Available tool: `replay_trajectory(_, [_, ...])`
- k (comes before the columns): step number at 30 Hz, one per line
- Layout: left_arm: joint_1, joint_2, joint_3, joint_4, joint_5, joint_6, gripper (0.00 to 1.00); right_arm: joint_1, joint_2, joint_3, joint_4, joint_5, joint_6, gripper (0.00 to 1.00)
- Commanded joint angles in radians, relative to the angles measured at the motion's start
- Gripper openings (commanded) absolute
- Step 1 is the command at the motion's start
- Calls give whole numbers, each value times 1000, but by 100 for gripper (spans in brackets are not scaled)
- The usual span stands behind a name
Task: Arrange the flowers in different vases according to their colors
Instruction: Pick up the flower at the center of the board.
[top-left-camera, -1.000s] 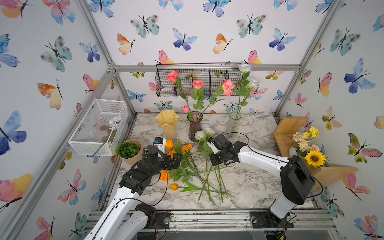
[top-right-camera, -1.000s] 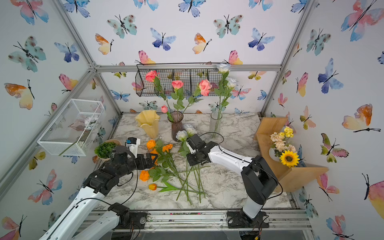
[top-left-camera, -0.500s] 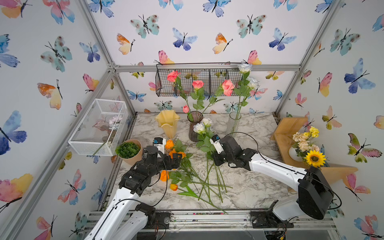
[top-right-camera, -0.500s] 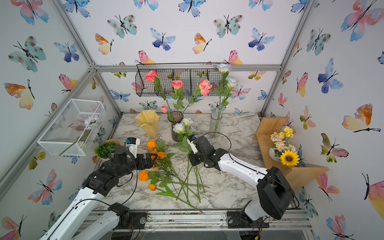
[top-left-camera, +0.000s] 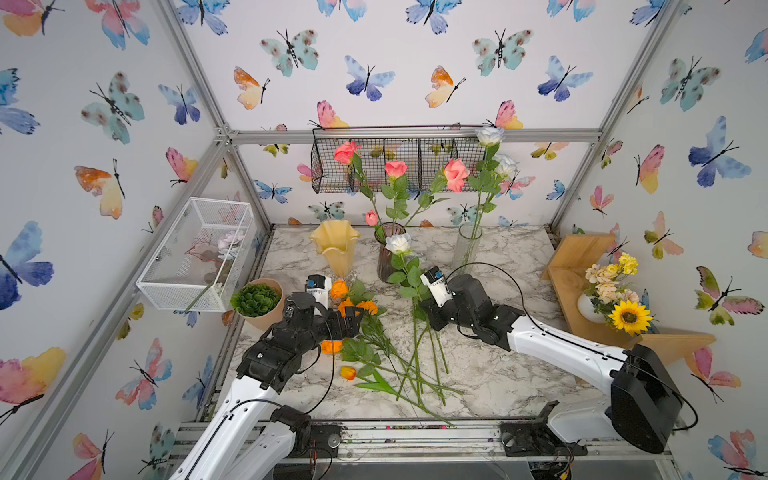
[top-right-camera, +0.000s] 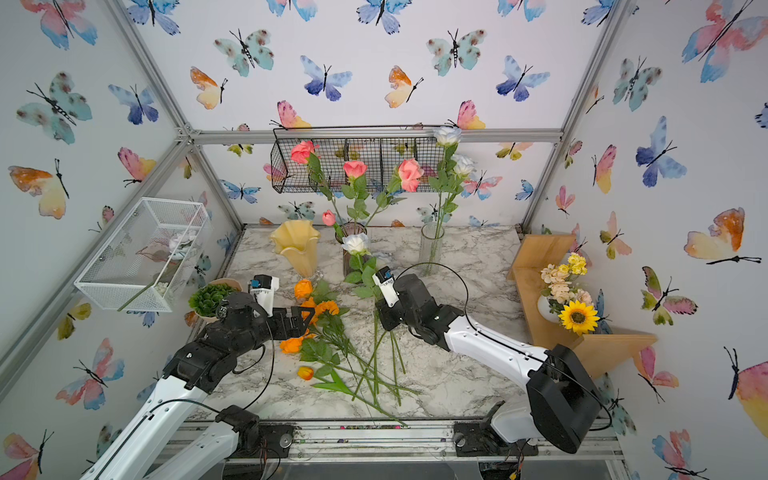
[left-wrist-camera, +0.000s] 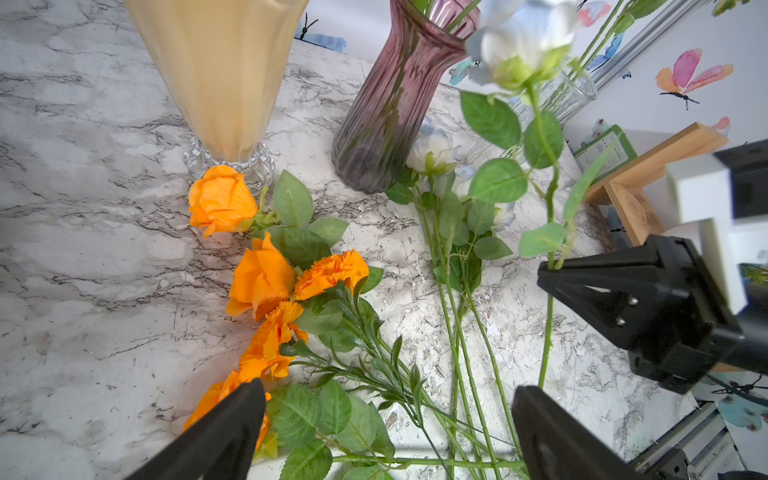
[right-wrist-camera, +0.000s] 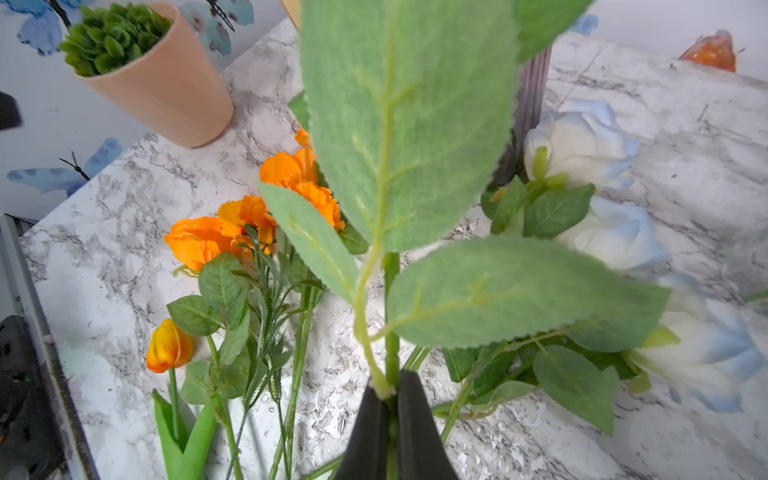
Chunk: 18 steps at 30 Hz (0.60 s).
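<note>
My right gripper is shut on the stem of a white-blue rose, held upright in front of the purple vase, which holds pink flowers. My left gripper stands open well above the orange flowers lying on the marble. An orange tulip lies nearer the front. More white-blue roses lie by the purple vase. The yellow vase is empty. The clear vase holds white-blue roses.
A potted succulent stands at the left edge beside my left arm. A white wire basket hangs on the left wall and a black one on the back wall. A wooden shelf with a sunflower bouquet fills the right side.
My right gripper has raised the white-blue rose off the pile and tipped it upright, its bloom now up by the purple vase. The left arm has stayed still and open.
</note>
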Motion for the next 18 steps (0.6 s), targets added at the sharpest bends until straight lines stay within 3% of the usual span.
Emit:
replay_trajectory(1, [7, -12, -2, 11, 10, 9, 99, -2, -13, -12, -8, 19, 13, 2])
replay_trajectory(10, [7, -12, -2, 11, 11, 9, 99, -7, -253, -110, 153, 180, 25, 2])
replay_trajectory(18, [7, -11, -2, 11, 9, 9, 99, -7, -472, -146, 254, 428, 6, 2])
